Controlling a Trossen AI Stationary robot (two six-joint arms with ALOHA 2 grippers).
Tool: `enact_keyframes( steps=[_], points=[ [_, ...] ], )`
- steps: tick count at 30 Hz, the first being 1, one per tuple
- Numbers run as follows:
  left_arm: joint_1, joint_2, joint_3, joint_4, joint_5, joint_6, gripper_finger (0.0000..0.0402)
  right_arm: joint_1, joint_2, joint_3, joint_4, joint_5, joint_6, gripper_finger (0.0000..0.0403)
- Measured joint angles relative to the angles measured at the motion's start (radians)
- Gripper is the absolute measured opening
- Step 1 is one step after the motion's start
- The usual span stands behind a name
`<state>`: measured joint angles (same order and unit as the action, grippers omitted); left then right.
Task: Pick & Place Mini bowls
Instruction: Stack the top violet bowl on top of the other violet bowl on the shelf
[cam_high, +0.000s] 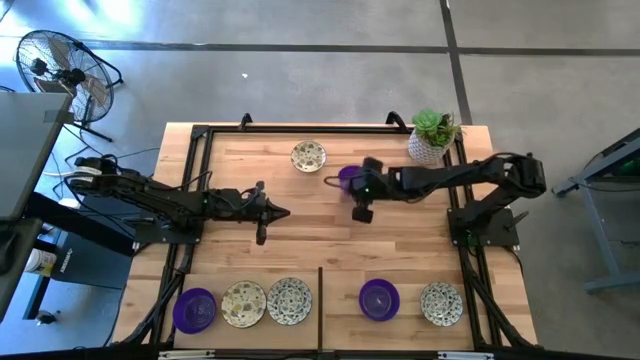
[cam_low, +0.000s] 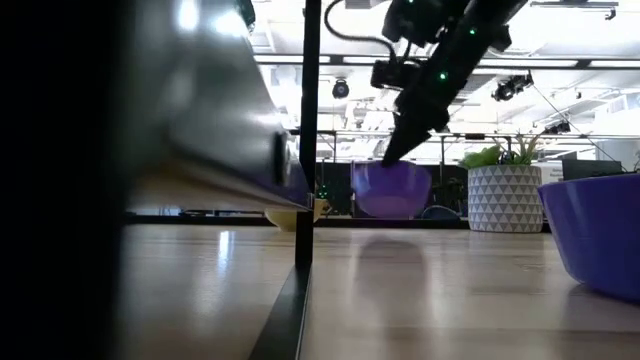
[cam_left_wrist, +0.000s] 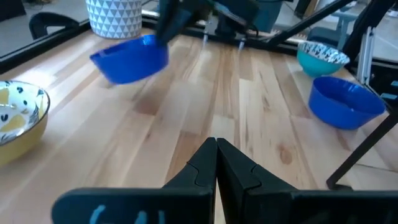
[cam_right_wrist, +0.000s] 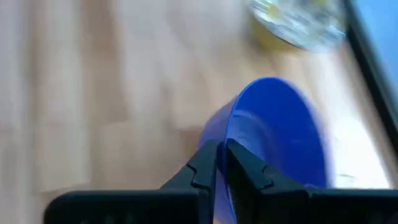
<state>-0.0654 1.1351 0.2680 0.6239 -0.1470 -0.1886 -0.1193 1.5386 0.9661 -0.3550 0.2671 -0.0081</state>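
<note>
The left pincer (cam_high: 285, 211) is hovering over the middle-left of the wooden surface (cam_high: 330, 250), its fingers pressed together around nothing. Nearer the far edge a patterned bowl (cam_high: 308, 156) is sitting alone. Just beside it, the right pincer (cam_high: 352, 183) is pinching the rim of a purple bowl (cam_high: 347, 177), which is hanging tilted above the surface. A potted plant (cam_high: 432, 134) is standing at the far right corner.

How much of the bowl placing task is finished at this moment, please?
Five mini bowls already sit in the near row. The right pincer grips a purple bowl by its rim, lifted off the table. One patterned bowl remains at the far side. The left pincer waits shut mid-table.
</note>
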Motion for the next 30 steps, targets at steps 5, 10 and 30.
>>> enact_keyframes(
  steps=[5,10,30],
  points=[
    [0.0,0.0,0.0,-0.006,0.002,-0.001,0.0,-0.08,-0.006,0.013,-0.097,0.029,0.128,0.0083],
    [0.0,0.0,0.0,-0.004,0.006,-0.007,0.0,-0.147,-0.009,-0.028,-0.079,-0.016,0.142,0.0138],
    [0.0,0.0,0.0,-0.003,0.026,-0.024,0.0,-0.351,0.008,-0.081,-0.131,-0.09,0.3,0.0158]
  ],
)
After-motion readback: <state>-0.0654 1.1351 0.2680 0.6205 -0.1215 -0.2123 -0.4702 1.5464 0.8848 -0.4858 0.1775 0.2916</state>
